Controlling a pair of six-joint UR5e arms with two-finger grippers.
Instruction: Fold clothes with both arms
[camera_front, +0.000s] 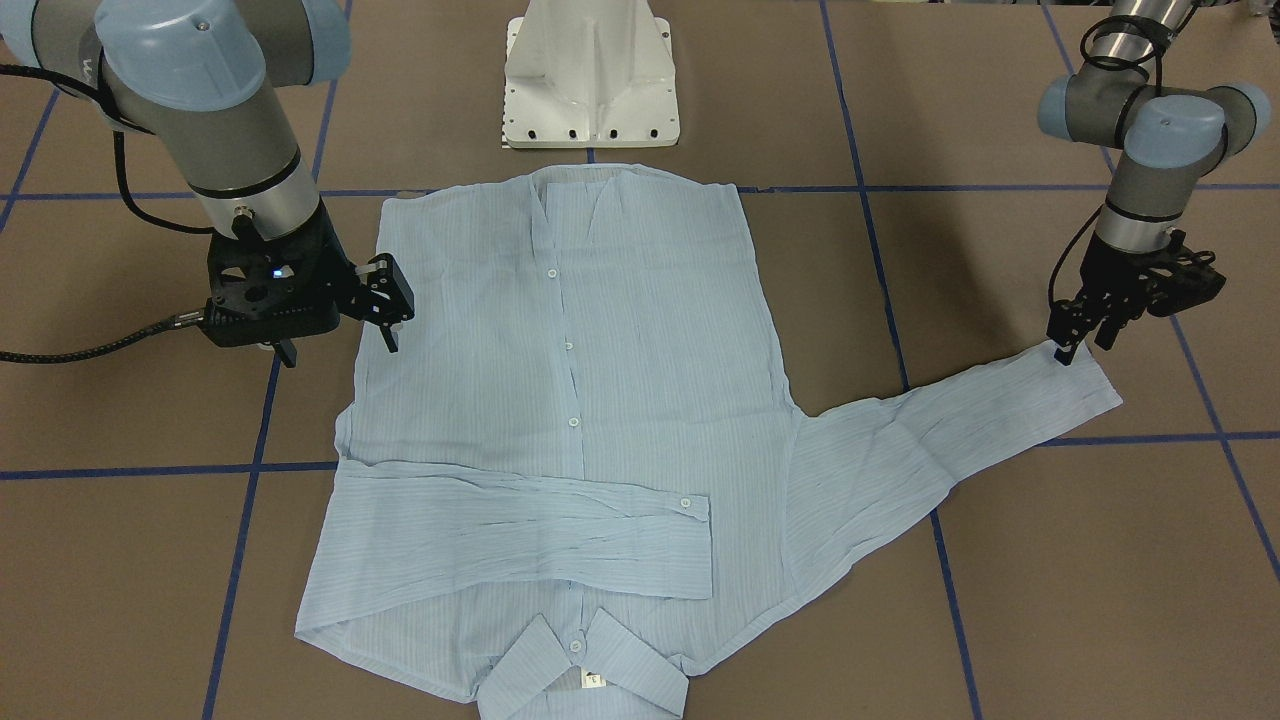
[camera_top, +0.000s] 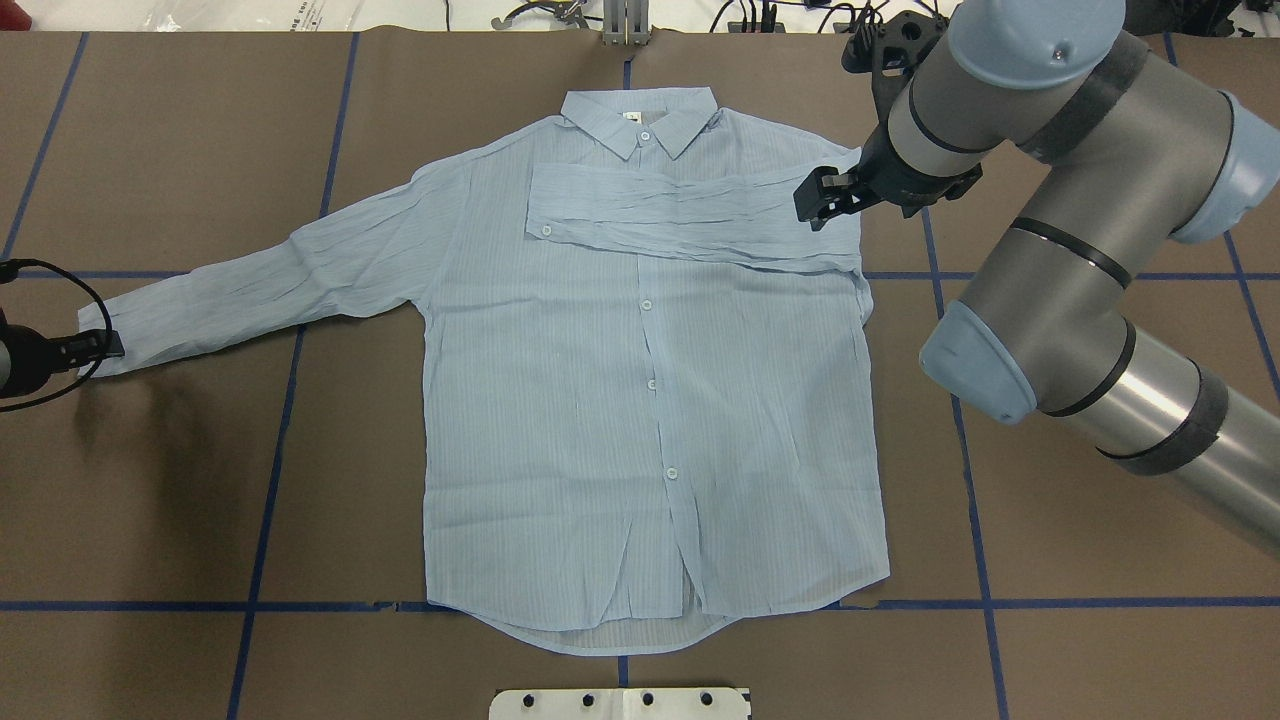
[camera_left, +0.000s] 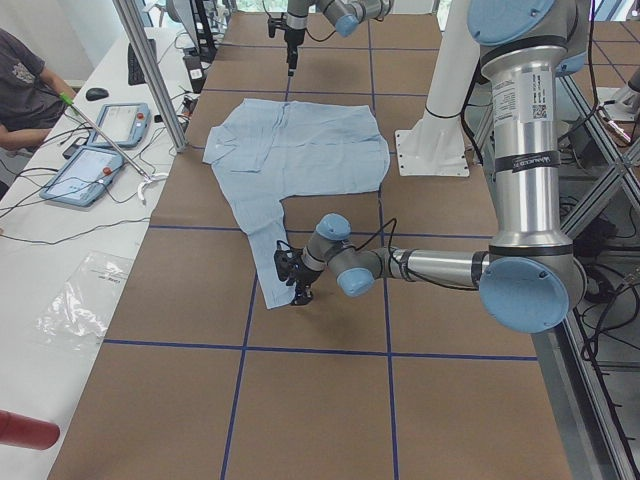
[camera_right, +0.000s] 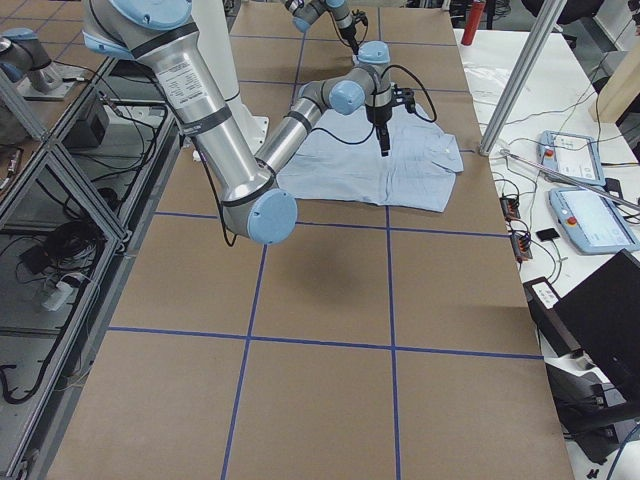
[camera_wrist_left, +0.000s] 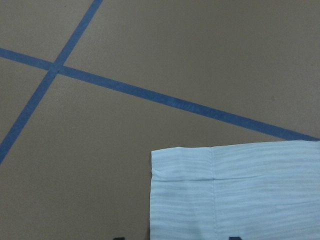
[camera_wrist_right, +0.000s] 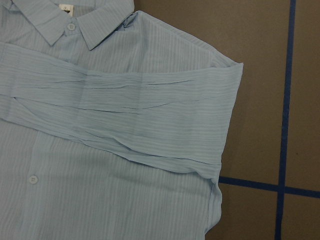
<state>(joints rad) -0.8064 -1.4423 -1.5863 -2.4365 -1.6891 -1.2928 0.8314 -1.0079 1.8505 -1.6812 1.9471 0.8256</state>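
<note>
Overhead exterior view: see the shirt (camera_top: 640, 400) spread flat, its shoulder just under the right gripper (camera_top: 815, 200), one sleeve reaching out to the left gripper (camera_top: 100, 345). Likely soft, thin, light and floppy. Pinch the cuff (camera_wrist_left: 182, 200) lying right at the left gripper, spread apart now. Spread wide apart for the right gripper.

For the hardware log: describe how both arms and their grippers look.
The left arm and right arm: grey metal tubes, light-blue rounded joint caps, black bands. Black cables loop along both; a braided cable feeds the right wrist. White printed labels mark the left arm. The left gripper and right gripper: black, two-fingered.
</note>
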